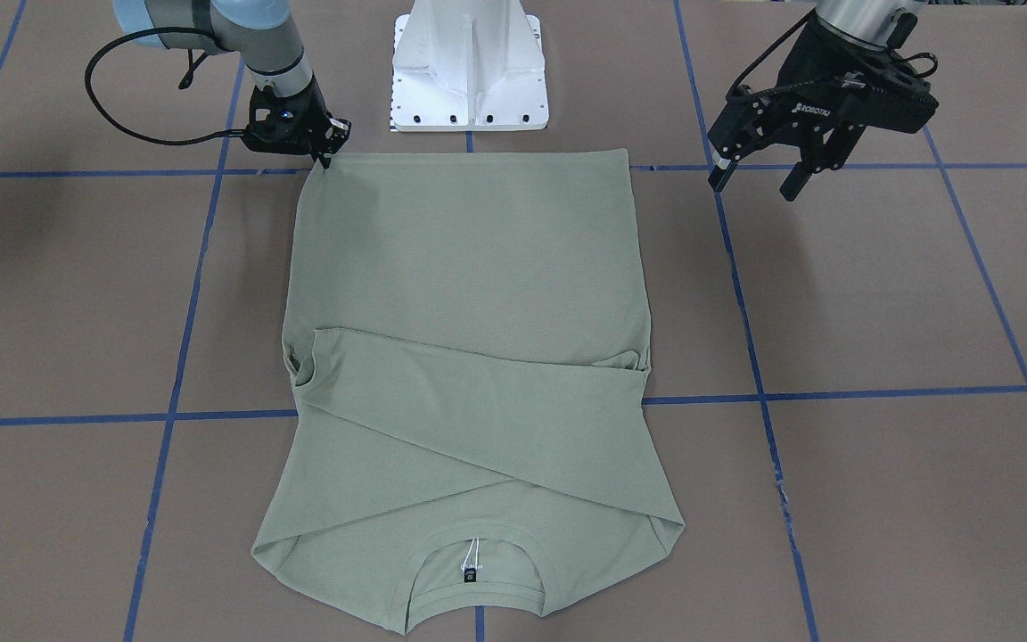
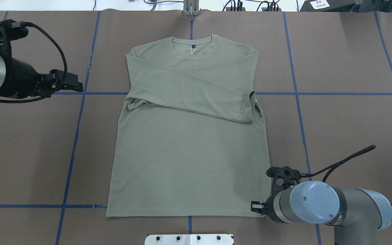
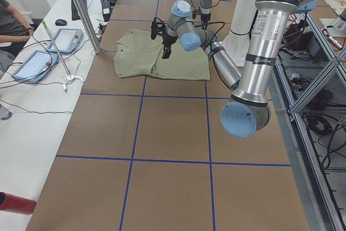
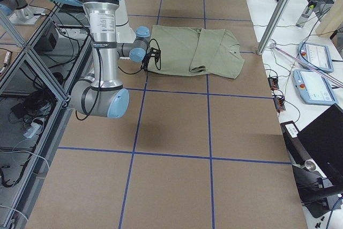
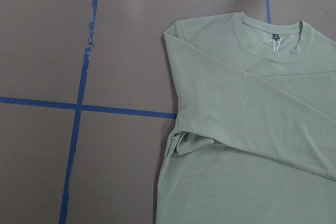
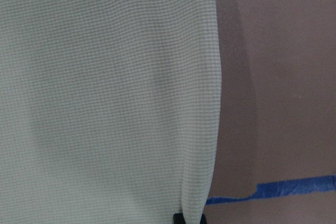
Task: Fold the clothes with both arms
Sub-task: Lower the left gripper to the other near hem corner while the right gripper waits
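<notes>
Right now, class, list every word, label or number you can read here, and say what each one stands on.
"ROBOTIQ": white letters on the black body of the left tool.
Neck label in the shirt: white marks, too small to read.
Print on the right arm: too small to read.
White sign at the overhead view's top right edge: blurred.

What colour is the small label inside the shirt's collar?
Black. The small fabric neck label shows best in the exterior front-facing view.
</notes>
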